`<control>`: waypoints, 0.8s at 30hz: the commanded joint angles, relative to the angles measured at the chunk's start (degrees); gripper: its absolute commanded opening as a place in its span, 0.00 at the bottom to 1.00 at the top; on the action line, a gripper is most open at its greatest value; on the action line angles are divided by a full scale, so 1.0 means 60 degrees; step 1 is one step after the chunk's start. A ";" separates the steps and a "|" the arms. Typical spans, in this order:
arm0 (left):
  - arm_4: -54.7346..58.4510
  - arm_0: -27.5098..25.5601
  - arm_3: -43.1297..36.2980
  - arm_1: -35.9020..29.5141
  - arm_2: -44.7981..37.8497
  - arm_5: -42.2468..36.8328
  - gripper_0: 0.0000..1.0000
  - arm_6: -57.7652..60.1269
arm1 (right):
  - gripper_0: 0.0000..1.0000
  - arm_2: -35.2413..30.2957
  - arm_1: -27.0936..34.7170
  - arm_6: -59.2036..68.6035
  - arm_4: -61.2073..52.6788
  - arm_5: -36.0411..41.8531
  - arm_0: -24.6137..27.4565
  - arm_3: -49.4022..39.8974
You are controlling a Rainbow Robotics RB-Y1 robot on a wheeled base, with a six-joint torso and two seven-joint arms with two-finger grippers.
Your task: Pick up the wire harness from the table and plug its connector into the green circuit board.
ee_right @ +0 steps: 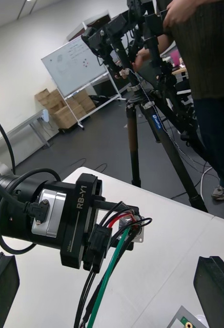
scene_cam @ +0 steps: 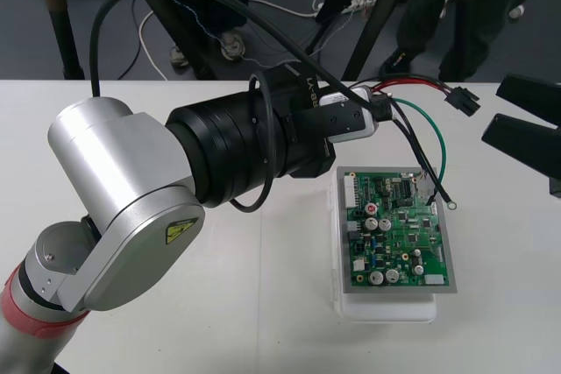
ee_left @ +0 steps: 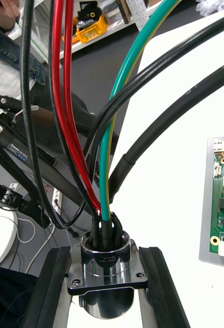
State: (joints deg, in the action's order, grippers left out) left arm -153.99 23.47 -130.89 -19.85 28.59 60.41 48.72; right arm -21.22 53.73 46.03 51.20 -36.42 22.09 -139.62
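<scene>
Because the left gripper (scene_cam: 379, 116) is clenched on the round metal socket (ee_left: 105, 271) and not on the connector, the working end of the wire harness (scene_cam: 412, 87) is uncontrolled. The small black plug (scene_cam: 462, 101) sits at the far end of the red and black wires, past the far edge of the green circuit board (scene_cam: 399, 229) and not in it. I cannot tell whether it rests on the bench (scene_cam: 263, 304) or hangs just above it. The right gripper (scene_cam: 491, 116) waits released at its own side, near the plug.

The likeliest trouble is the plug swinging or twisting if the left arm moves, so that it meets the board's header crooked. The green wire (scene_cam: 436, 142) loops down over the board's far corner, and its end could snag on a component and drag the board on its white base (scene_cam: 386, 308). A pull on the wires could also shift the socket in the grip.

By count there is one harness, one plug, one socket, one green wire, two red wires, one board, one base and two grippers. The black wires are too bunched to count.
</scene>
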 commanded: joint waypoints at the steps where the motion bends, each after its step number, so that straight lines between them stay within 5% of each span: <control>1: -0.0057 0.0278 -0.0129 0.0129 0.0054 -0.0650 0.00 -0.0196 | 1.00 0.0138 -0.0034 0.0459 0.0447 0.0123 0.0347 -0.0490; 24: -0.0072 0.0278 -0.0129 0.0129 0.0054 -0.0650 0.00 -0.0210 | 1.00 0.0738 -0.0767 0.1015 0.1472 0.0929 0.0699 -0.1090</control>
State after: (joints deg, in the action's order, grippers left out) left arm -154.00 23.47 -130.88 -19.85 28.59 60.41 48.72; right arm -17.62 50.75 49.96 58.43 -31.44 24.75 -144.40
